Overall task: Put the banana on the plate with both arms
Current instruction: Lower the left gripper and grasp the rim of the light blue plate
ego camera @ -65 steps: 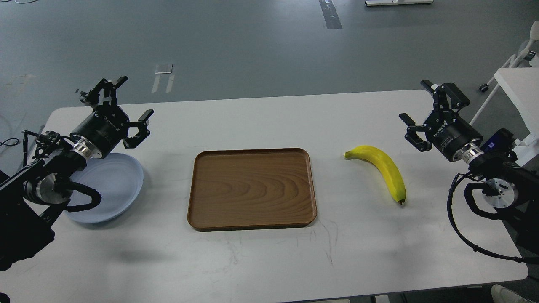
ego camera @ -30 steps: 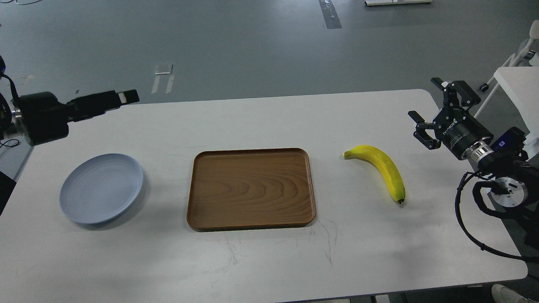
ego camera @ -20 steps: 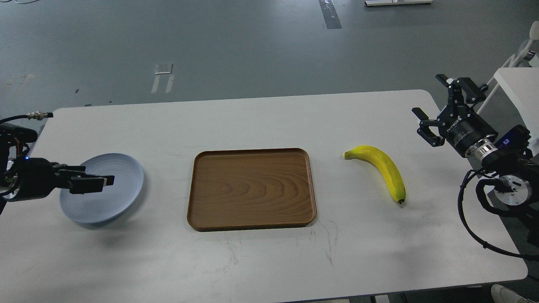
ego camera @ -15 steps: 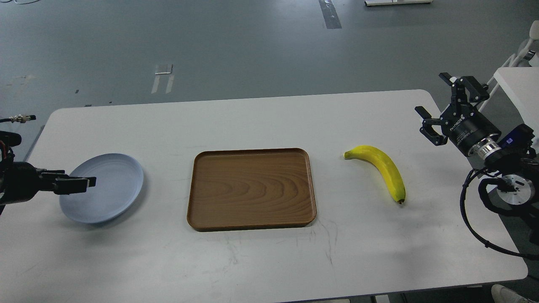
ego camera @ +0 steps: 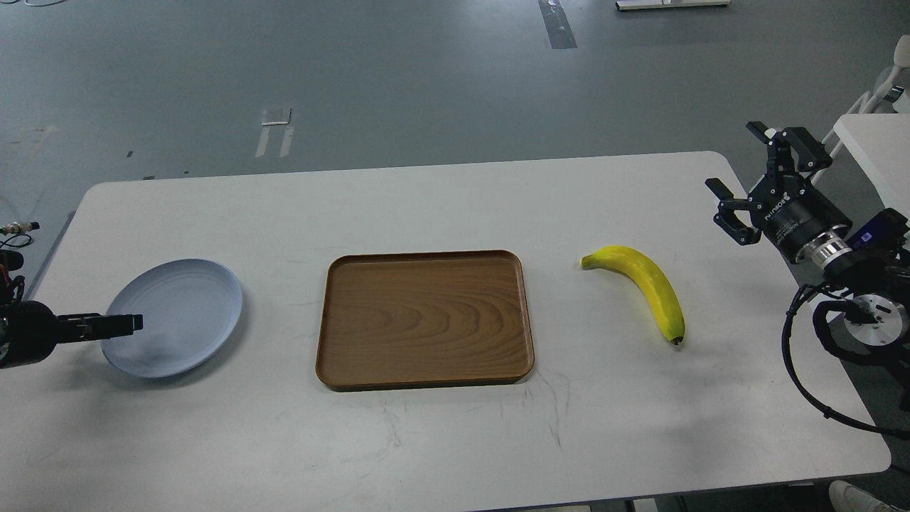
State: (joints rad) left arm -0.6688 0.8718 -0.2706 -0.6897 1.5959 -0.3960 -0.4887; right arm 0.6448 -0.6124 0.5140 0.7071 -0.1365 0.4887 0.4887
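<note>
The yellow banana [ego camera: 643, 283] lies on the white table right of centre, greenish stem to the left, dark tip toward me. The pale blue-grey plate [ego camera: 181, 313] sits at the left. My left gripper [ego camera: 117, 324] reaches in low from the left edge and overlaps the plate's left rim. It is seen edge-on as one dark bar, so I cannot tell its fingers apart or whether it touches the plate. My right gripper [ego camera: 750, 178] is open and empty, raised near the table's right edge, well right of the banana.
A brown wooden tray [ego camera: 425, 320] lies empty in the table's middle, between plate and banana. A second white table [ego camera: 871, 146] stands off the right side, close to my right arm. Grey floor lies beyond the far edge.
</note>
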